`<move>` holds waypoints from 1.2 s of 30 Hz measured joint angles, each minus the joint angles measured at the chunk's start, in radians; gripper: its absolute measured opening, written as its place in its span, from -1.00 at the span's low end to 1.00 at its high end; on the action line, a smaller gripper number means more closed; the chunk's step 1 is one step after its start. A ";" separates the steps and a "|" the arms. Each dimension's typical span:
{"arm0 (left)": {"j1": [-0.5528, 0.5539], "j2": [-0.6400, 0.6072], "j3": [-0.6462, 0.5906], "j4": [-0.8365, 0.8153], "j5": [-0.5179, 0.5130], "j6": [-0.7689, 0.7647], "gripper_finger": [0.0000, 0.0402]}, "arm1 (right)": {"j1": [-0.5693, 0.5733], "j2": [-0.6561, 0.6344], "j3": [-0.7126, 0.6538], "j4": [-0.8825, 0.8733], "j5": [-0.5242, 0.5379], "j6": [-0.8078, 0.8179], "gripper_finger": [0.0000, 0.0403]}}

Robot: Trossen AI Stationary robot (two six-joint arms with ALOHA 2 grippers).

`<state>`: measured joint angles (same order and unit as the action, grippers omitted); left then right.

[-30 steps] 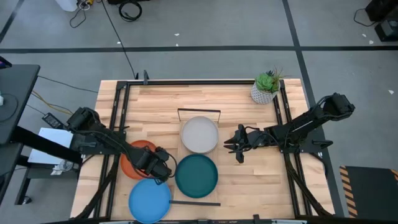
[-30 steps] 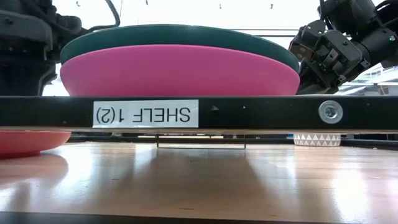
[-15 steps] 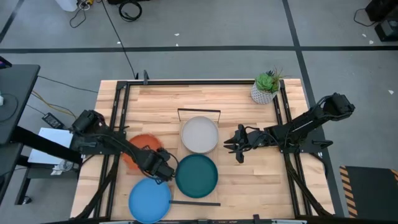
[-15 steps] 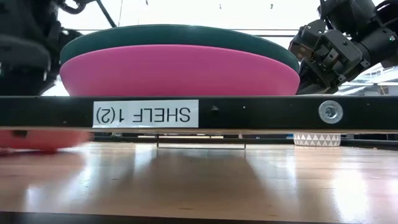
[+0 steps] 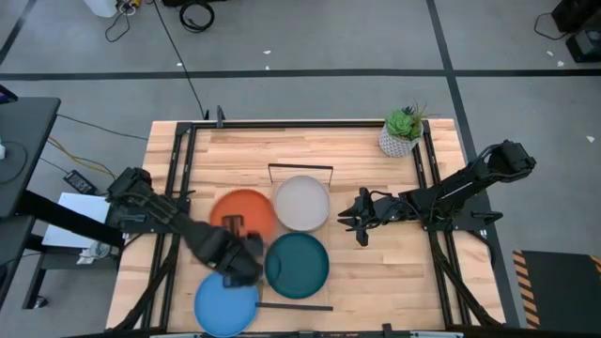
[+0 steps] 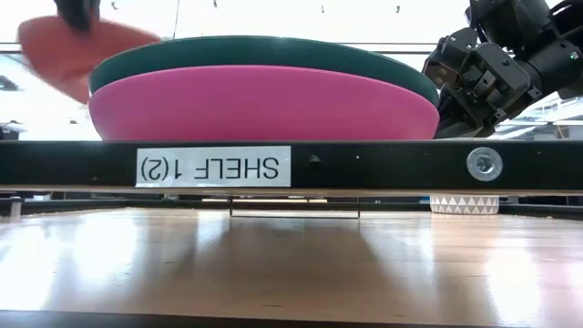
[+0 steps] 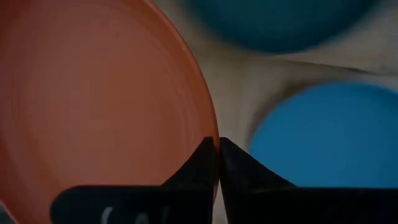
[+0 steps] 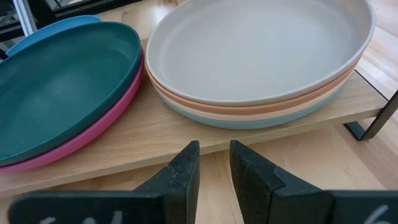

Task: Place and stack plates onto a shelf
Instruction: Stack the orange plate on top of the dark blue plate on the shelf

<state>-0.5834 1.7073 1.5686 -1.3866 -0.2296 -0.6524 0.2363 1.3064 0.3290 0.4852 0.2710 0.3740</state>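
Observation:
My left gripper is shut on the orange plate, which hangs above the table just left of the shelf. In the low view the orange plate sits high at the left, tilted. On the shelf rest two stacks: a grey plate on tan, cream and light blue ones, and a dark teal plate on a magenta one. A bright blue plate lies flat on the table at the near left. To the right of the shelf, my right gripper stands open and holds nothing. My left gripper pinches the orange plate's rim between its two fingers, at the plate's near side. The fingers reach it from the table's near left. The plate is lifted clear of the table and hangs tilted.
A small potted plant stands at the table's far right corner. Black frame rails run along the table's left and right sides. The shelf's dark end bar with a label crosses the low view. Bare wood lies right of the shelf.
My left gripper has shut on the orange plate's rim and lifted it off the table. It has carried the plate up and toward the table's right, closer to the shelf, and the plate now hangs tilted.

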 joint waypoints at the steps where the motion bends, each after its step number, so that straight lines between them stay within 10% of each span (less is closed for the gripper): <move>1: -0.019 0.000 0.021 0.012 -0.017 0.099 -0.93 | 0.000 0.000 0.000 0.000 0.000 0.000 -0.53; 8: -0.144 0.000 0.001 0.125 -0.086 0.856 -0.93 | 0.000 0.000 0.000 0.000 0.000 0.000 -0.53; 14: -0.151 0.001 -0.110 0.370 -0.082 1.136 -0.92 | 0.000 0.000 0.000 0.001 0.000 -0.002 -0.53; 28: -0.074 0.008 -0.154 0.551 0.006 1.201 -0.89 | 0.000 0.000 0.000 0.004 0.000 -0.002 -0.53; 36: -0.063 0.008 -0.154 0.604 0.032 1.017 -0.55 | 0.000 0.000 0.000 0.004 0.000 -0.002 -0.53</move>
<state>-0.6464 1.7153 1.4151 -0.7826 -0.1978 0.3645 0.2363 1.3064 0.3290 0.4889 0.2710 0.3717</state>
